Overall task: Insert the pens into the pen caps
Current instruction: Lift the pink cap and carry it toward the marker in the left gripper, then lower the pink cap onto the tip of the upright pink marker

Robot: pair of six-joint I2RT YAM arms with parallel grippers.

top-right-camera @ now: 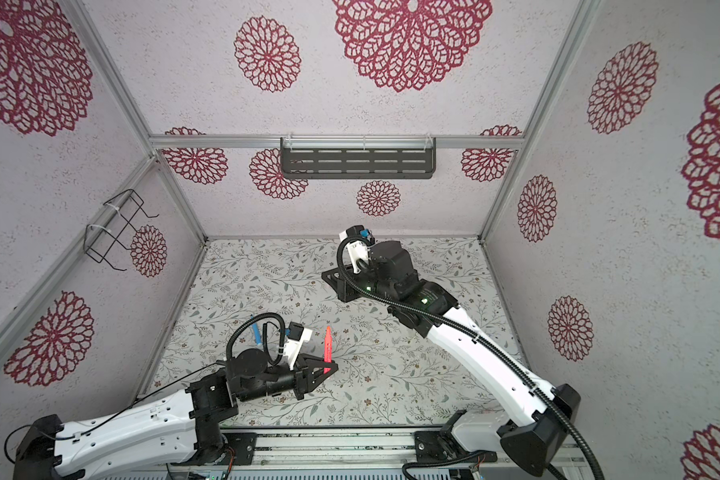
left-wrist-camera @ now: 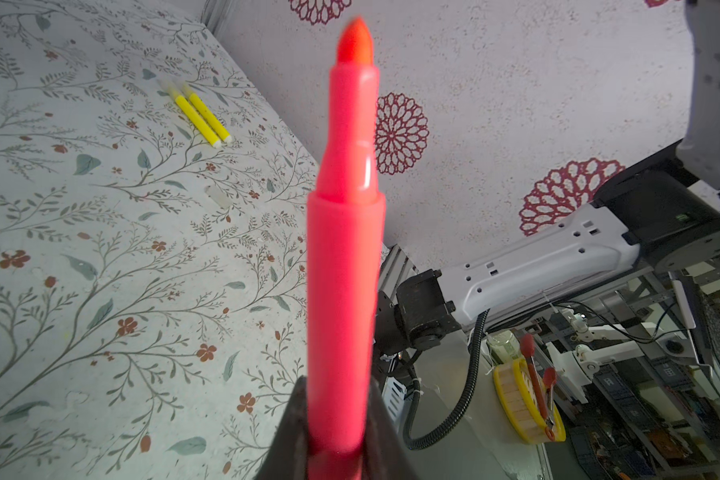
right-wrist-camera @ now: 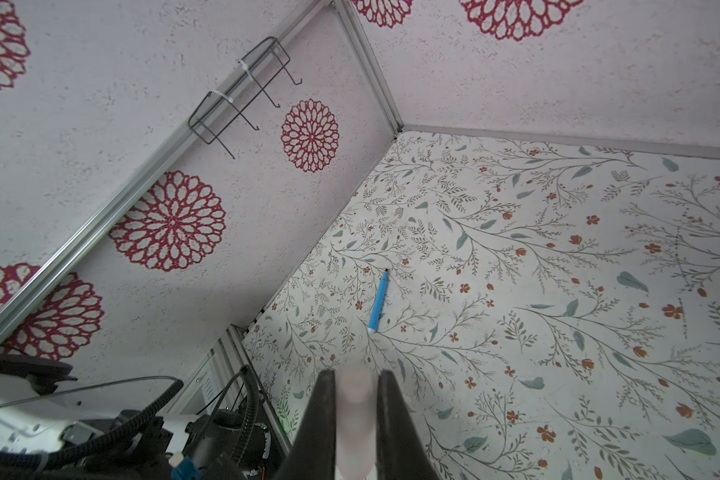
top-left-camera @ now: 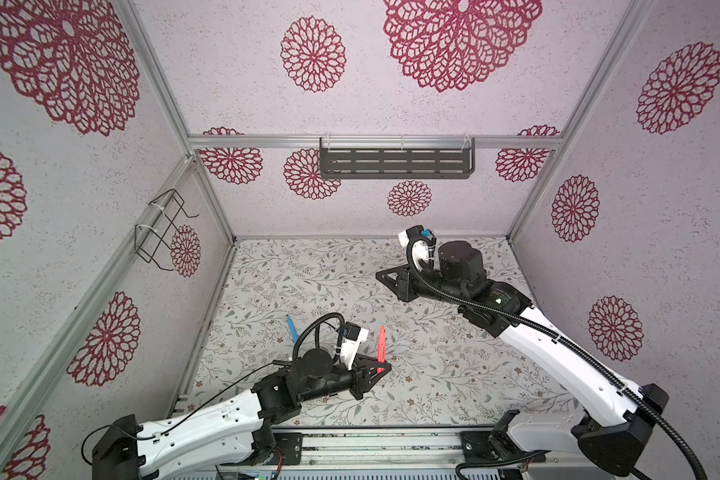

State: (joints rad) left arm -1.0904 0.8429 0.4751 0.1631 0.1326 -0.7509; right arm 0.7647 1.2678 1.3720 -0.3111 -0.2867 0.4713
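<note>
Low in the middle of both top views, got the pink pen [top-left-camera: 381,345] pinched by its tail end in the left tool [top-left-camera: 383,368], bare tip pointing up toward the back wall.

Up and right of that, got the right tool [top-left-camera: 380,276] clamped on a clear cap [right-wrist-camera: 354,399], only really visible in the right wrist view, squeezed between the two dark jaws. Well apart from the pen, so no joining yet.

Progress guess: roughly halfway. Can spot two yellow pens [left-wrist-camera: 200,114] side by side on the tabletop [left-wrist-camera: 100,291], upper left of the left wrist view, seemingly with clear caps on their far ends, though too blurry to swear by. Can't find them in the top views, maybe hidden behind the right arm.

Left to do: push pink into the held cap, then sort out the blue pen [top-left-camera: 292,328], lying flat up-left of the left tool, looks bare-tipped. Also spotted one loose cap [left-wrist-camera: 217,195] on the tabletop, presumably for blue.

Around: wire rack [top-left-camera: 163,226] on the left wall, shelf [top-left-camera: 395,163] on the back wall, both far from the action. Nothing between the tools. Trickiest bit, probably: lining up a see-through cap with that tip.
</note>
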